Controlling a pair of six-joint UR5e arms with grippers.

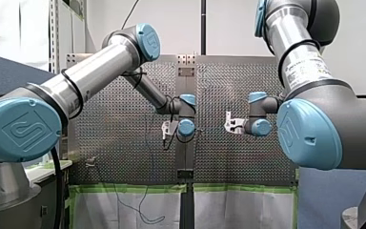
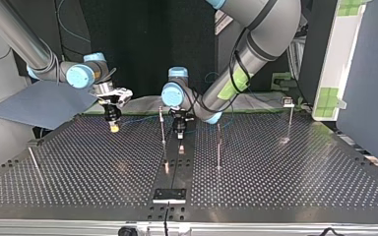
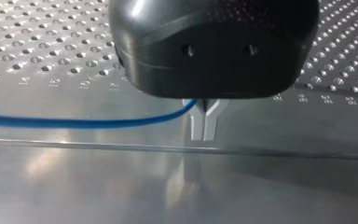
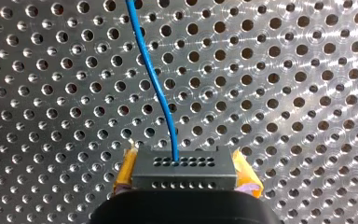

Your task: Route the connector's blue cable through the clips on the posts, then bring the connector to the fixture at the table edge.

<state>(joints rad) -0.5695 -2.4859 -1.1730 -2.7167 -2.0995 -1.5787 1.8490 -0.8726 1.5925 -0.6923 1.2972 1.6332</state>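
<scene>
Right tool [image 4: 186, 169]: yellow pads [image 4: 127, 169] clamped on black connector [image 4: 182, 173], held over perforated tabletop [image 4: 284, 93]. From the connector's face a blue cable [image 4: 156, 84] runs ahead of the tool. Left tool [image 3: 204, 123]: metal fingertips together, cable entering the fork just above them.

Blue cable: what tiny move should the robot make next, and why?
Probably my left end effector should ease the blue cable across to the clip on the nearest post. It is shut on the cable, that post stands just beside it in the top view, and my right end effector holds the connector, so that end is secured.
</scene>
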